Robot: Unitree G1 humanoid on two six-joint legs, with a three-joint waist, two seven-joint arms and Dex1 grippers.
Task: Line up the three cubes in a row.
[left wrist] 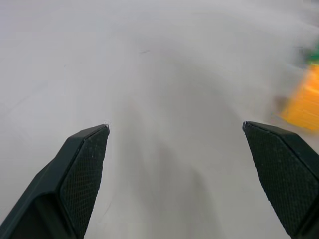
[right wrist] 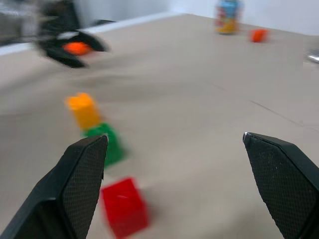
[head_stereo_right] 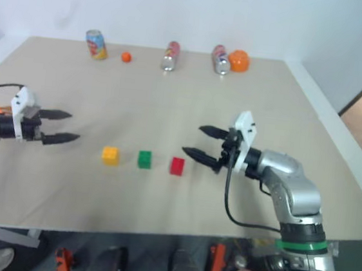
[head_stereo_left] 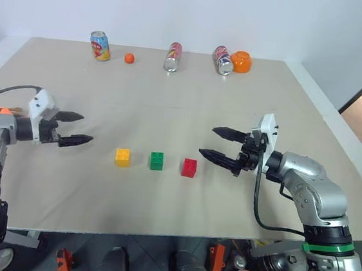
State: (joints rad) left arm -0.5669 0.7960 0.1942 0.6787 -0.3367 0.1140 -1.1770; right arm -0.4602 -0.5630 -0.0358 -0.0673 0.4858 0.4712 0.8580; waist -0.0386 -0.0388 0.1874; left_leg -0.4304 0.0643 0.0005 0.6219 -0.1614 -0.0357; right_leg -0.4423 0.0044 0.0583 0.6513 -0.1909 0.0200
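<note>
Across the middle of your beige table (head_stereo_left: 171,108) the three cubes sit in one row, apart from each other with bare table between them: the yellow cube (head_stereo_left: 122,157) on the robot's left, the green cube (head_stereo_left: 157,161) in the centre, the red cube (head_stereo_left: 189,167) on the right. All three rest flat on the tabletop with their studded tops up.

Your left gripper (head_stereo_left: 77,129) hangs off to the left of the yellow cube, well clear of it, its two black fingers spread wide with nothing between them. From the left wrist view you see the yellow cube as a blur at the edge, outside the fingers.

Your right gripper (head_stereo_left: 217,144) sits just beside the red cube on its right, not touching it, fingers likewise spread wide and empty. The right wrist view looks down the row, red nearest, green next, yellow beyond.

Along the far edge you have three drink cans: a colourful can (head_stereo_left: 100,45) standing upright at the left, a second can (head_stereo_left: 173,57) lying on its side near the middle, and a third can (head_stereo_left: 223,60) tipped over beside an orange plush toy (head_stereo_left: 241,61), touching or nearly touching it. You cannot tell whether any can holds anything. A small orange ball (head_stereo_left: 129,57) lies just right of the upright can.
</note>
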